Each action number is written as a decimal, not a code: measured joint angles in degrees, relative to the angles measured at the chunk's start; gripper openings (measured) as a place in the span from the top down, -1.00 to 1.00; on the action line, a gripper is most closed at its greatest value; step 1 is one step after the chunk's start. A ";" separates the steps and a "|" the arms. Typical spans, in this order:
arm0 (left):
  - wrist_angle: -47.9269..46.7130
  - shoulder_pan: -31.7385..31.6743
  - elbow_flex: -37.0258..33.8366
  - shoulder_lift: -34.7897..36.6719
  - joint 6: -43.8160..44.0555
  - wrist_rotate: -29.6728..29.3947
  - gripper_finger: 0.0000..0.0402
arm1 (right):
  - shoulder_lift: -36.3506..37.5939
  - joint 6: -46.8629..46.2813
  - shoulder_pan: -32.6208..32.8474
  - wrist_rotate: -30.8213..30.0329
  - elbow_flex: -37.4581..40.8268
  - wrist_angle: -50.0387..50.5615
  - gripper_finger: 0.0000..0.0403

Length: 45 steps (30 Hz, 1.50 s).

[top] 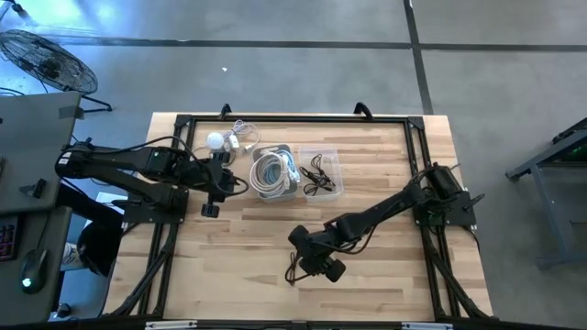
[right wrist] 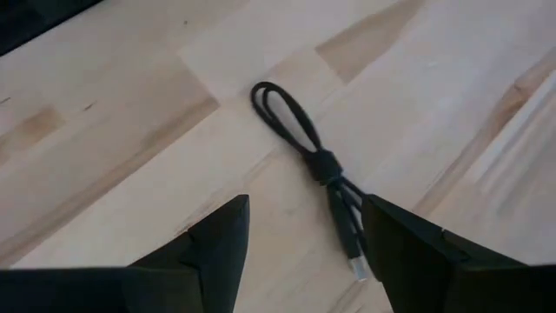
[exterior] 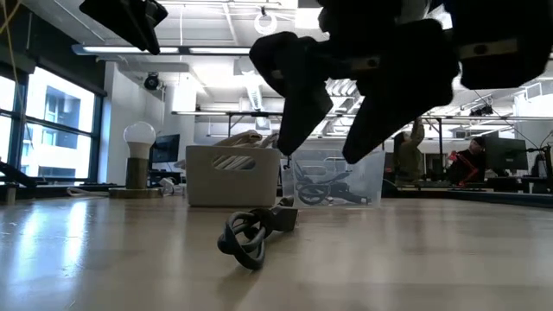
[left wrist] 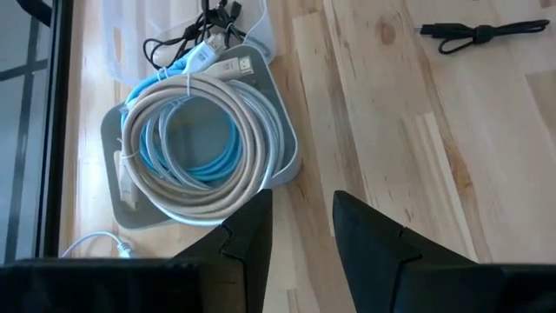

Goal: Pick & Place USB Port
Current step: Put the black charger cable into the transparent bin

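A short black USB cable, bundled with a tie at its middle, lies flat on the wooden table (top: 293, 269) (exterior: 255, 233) (right wrist: 317, 165); it also shows far off in the left wrist view (left wrist: 482, 35). My right gripper (top: 316, 255) (exterior: 321, 151) (right wrist: 304, 261) hovers open just above it, one finger on each side, touching nothing. My left gripper (top: 213, 191) (left wrist: 302, 235) waits open above the table beside the grey bin (top: 273, 172).
The grey bin (left wrist: 200, 139) (exterior: 232, 175) holds coiled white and blue cables. Next to it a clear bin (top: 321, 171) (exterior: 337, 180) holds black cables. A bulb lamp (top: 215, 140) (exterior: 138, 155) stands at the far left. Bare wood surrounds the cable.
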<state>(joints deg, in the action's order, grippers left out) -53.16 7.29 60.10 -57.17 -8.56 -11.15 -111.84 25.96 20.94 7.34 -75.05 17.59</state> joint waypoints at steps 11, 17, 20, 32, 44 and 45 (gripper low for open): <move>0.27 0.00 0.00 0.00 -0.02 -0.45 0.41 | -0.02 0.04 -2.90 2.15 0.00 -2.02 -0.07; 0.28 0.00 -0.02 0.00 -0.15 -0.60 0.41 | -1.31 0.00 -3.05 3.13 0.00 -2.93 -0.07; 0.28 0.00 -0.04 0.00 -0.15 -0.60 0.41 | -2.70 -0.20 -3.05 3.69 -0.06 -2.98 -0.07; 0.48 0.00 -0.07 0.00 -0.13 -0.56 0.41 | -9.21 -1.64 -4.15 8.57 -5.96 0.55 -0.07; 0.35 -0.02 -0.07 -0.02 -0.09 -0.21 0.41 | -10.14 -2.55 -5.17 9.08 -6.03 -0.82 0.58; 0.32 -0.02 -0.07 -0.02 -0.09 -0.20 0.41 | -10.11 -2.48 -5.17 8.93 -6.03 -0.91 0.74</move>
<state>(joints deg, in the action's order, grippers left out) -52.84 7.27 60.03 -57.19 -8.64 -11.35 -121.95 23.48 15.77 16.28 -81.08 16.68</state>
